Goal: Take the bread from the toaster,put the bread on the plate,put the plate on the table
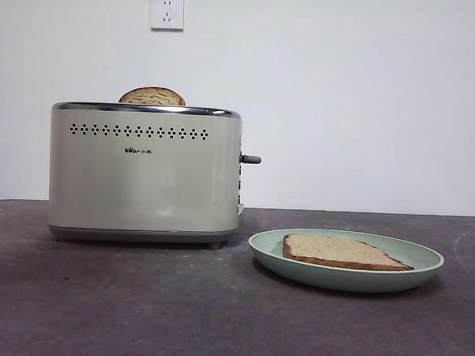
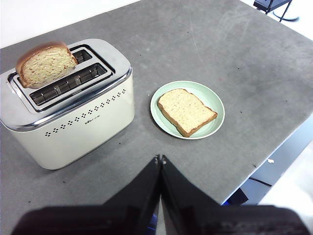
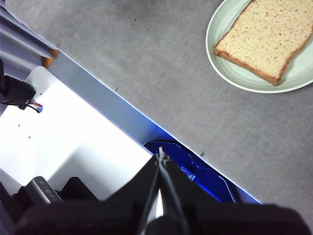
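The cream toaster [image 1: 144, 175] stands on the dark table [image 1: 139, 299], and shows in the left wrist view [image 2: 68, 112]. One bread slice [image 1: 152, 96] stands in its back slot, also seen from the left wrist [image 2: 46, 63]. A second bread slice [image 1: 340, 251] lies flat on the mint-green plate [image 1: 422, 266], which rests on the table beside the toaster's lever side. Plate [image 2: 212, 95] and slice [image 2: 187, 111] show in the left wrist view, and plate [image 3: 220, 66] and slice [image 3: 266, 36] in the right wrist view. My left gripper [image 2: 160, 159] is shut and empty, above the table's near edge. My right gripper [image 3: 160, 157] is shut and empty, off the table's edge.
A wall socket [image 1: 167, 12] sits on the white wall behind. The table's edge [image 3: 122, 110] runs below the right gripper, with the white robot base [image 3: 63, 147] beyond it. Another stand's legs [image 2: 279, 7] show past the table's far corner.
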`<state>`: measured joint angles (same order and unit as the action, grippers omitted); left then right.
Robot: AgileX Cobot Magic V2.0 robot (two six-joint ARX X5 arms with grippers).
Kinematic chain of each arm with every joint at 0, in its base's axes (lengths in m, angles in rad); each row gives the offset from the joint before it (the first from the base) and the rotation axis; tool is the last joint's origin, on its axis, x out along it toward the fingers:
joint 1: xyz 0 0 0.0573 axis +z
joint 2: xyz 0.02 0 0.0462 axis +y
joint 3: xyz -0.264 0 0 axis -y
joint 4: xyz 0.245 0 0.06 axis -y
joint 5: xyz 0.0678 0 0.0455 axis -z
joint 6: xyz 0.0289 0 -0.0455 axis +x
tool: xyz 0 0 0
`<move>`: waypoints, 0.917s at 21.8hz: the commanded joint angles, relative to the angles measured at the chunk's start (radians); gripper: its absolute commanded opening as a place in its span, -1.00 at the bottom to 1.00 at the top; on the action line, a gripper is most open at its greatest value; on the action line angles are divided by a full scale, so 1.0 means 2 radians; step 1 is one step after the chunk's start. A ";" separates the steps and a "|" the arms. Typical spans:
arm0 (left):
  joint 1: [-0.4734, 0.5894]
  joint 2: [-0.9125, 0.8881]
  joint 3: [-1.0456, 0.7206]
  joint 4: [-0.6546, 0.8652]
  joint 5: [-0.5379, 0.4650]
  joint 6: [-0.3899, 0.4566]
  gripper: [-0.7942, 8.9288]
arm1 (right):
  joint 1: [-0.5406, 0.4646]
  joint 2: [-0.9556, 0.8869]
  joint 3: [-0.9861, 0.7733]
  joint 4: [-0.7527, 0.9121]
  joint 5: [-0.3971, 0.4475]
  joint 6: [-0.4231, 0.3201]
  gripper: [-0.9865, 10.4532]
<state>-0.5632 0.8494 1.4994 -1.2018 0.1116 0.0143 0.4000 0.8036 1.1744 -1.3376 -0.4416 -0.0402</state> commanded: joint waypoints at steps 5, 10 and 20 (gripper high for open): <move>0.000 0.000 -0.002 0.005 -0.003 -0.004 -0.84 | 0.001 -0.001 -0.001 0.002 0.002 0.003 -0.82; 0.000 0.003 -0.002 0.020 -0.025 0.010 -0.84 | 0.001 -0.001 -0.001 0.002 0.002 0.003 -0.82; 0.075 -0.008 -0.008 0.188 -0.097 0.138 -0.84 | 0.001 -0.001 -0.001 0.002 0.002 0.003 -0.82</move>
<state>-0.4507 0.8444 1.4925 -0.8585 -0.1032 0.1864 0.4000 0.8036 1.1744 -1.3376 -0.4412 -0.0402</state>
